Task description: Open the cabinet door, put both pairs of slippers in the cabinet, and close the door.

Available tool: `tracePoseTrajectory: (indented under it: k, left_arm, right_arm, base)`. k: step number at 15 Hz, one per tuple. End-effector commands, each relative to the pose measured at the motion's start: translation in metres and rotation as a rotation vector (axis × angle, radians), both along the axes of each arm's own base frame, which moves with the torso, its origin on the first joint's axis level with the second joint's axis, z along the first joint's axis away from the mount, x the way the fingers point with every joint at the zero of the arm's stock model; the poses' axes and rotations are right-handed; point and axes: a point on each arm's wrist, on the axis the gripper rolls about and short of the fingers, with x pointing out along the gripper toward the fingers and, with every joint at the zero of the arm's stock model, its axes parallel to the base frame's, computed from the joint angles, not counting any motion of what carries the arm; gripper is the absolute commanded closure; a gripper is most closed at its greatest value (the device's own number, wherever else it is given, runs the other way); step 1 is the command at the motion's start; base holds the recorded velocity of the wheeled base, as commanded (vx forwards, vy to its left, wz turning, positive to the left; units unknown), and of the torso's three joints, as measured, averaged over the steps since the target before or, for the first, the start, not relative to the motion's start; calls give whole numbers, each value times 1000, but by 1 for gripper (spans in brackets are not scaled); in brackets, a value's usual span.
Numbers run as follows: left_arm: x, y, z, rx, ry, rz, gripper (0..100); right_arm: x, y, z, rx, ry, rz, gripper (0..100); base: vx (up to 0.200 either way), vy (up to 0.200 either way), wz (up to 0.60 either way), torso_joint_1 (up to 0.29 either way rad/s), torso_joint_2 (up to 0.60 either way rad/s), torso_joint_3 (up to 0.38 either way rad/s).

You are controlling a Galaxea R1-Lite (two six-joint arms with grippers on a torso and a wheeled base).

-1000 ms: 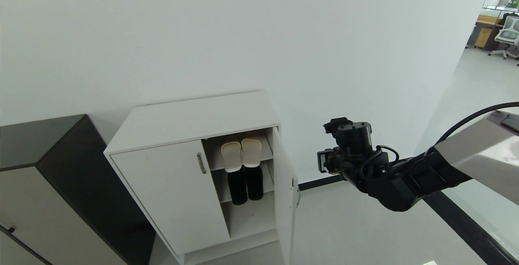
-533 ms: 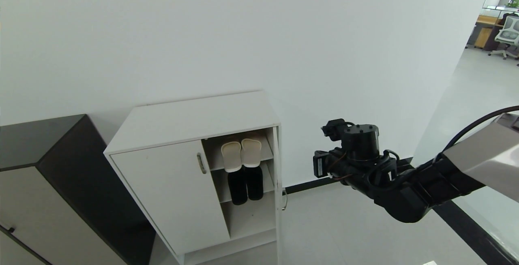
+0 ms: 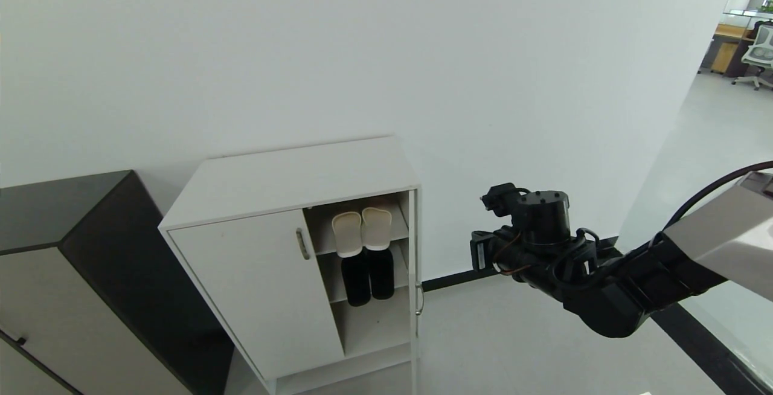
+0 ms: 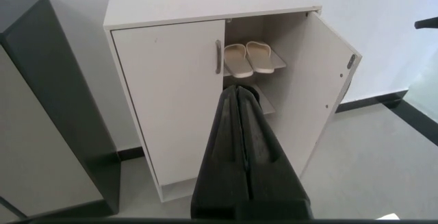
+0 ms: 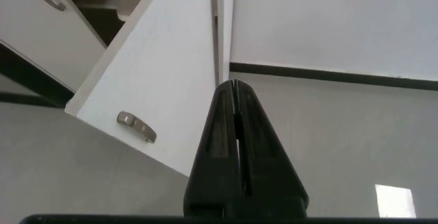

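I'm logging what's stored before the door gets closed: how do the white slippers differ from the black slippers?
The white slippers are pale, the black slippers dark. The white slippers sit on the top shelf, the black slippers on the middle shelf directly below. In both pairs the two slippers lie side by side, and both pairs are in the right half of the cabinet, where the door stands open.

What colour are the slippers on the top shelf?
The top-shelf slippers are cream-white, clearest in the head view.
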Motion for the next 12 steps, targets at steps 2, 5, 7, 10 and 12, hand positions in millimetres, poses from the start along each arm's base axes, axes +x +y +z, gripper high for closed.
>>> tracePoseTrajectory:
  k: [2,5,7,10,12]
  left_arm:
    - [0,0,0,0,0,1,100]
    - [0,0,0,0,0,1,100]
    - [0,0,0,0,0,1,100]
    - [0,0,0,0,0,1,100]
    - [0,0,0,0,0,1,100]
  right_arm:
    - [0,0,0,1,0,0,100]
    - [0,0,0,1,-1,-1,100]
    - [-1,0,0,0,-1,-3,100]
    - [1,-2,-4,-20,7,-8,100]
    - [5,-7,-10,-48,22,-20,100]
  base:
    - [0,0,600,2,7,2]
    - [0,0,200,1,2,1]
    - [0,0,0,0,0,0]
    - [0,0,0,0,0,0]
    - [0,0,0,0,0,0]
